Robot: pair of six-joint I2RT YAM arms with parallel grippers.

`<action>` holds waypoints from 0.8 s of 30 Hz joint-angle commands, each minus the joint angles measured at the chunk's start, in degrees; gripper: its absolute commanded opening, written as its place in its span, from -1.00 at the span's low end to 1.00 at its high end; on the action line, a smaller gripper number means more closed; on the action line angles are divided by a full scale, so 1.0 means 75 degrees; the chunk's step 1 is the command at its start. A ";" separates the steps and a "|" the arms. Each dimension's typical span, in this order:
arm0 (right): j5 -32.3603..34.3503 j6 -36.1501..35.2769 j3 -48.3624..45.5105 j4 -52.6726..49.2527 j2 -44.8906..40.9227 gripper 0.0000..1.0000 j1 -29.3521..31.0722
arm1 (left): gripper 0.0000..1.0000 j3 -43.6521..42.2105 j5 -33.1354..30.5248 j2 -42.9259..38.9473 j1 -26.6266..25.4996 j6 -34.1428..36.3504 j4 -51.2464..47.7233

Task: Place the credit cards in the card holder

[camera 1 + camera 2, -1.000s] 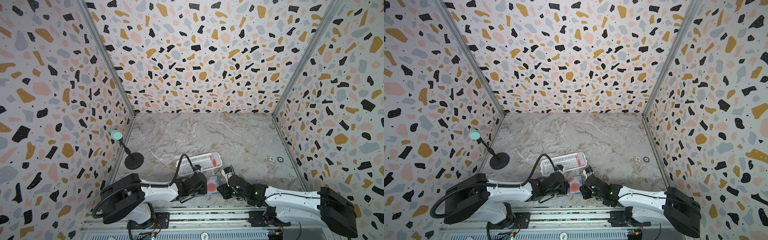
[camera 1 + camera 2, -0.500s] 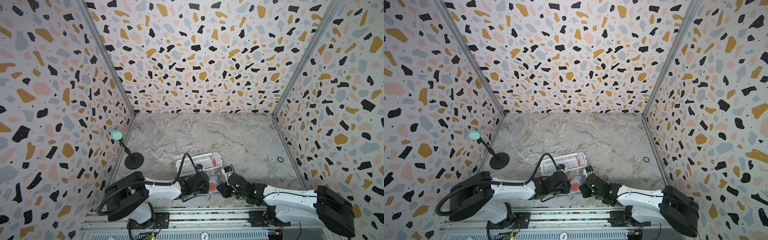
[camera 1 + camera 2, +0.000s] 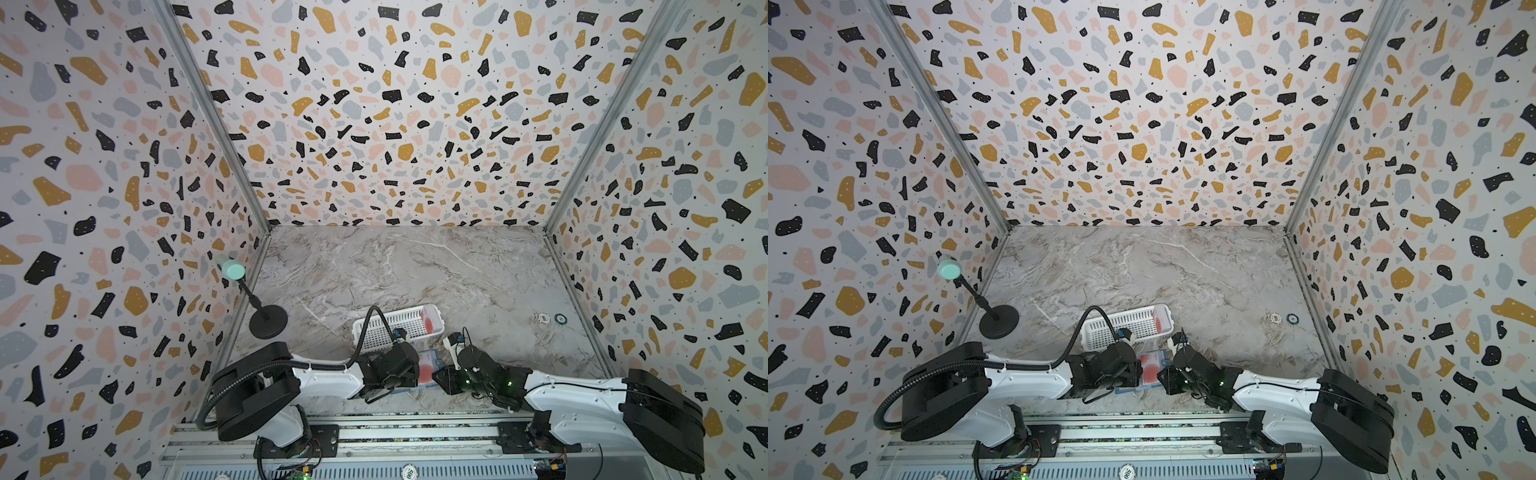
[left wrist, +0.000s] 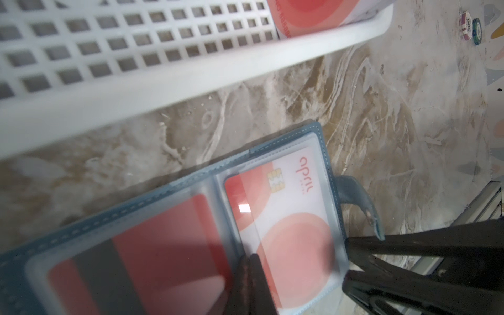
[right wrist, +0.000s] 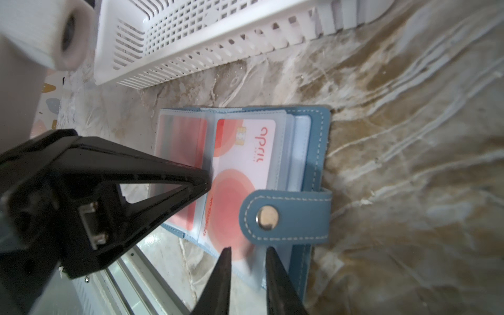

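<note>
Closed left tool pins the card holder; the slightly parted right tool may help put the credit card in.

Count, bench contents:
Cards: 3. Face-up card and back-up card in holder; third card in basket.
Holder: 1.
Basket: 1.
Chips: 2, white chip and teal chip, at 3 o'clock.
Stand: 1, at 9 o'clock.
</note>
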 commanded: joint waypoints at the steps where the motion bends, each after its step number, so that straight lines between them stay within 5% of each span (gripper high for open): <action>1: -0.0091 0.0015 -0.0022 0.0210 0.0092 -0.52 -0.0028 | -0.93 -0.0117 0.0144 0.0148 -0.0038 -0.0072 -0.0039; 24: 0.0189 0.0521 -0.0326 -0.0001 -0.0382 -0.60 -0.0162 | -1.00 -0.0571 0.0450 0.0158 -0.0032 -0.0416 0.0790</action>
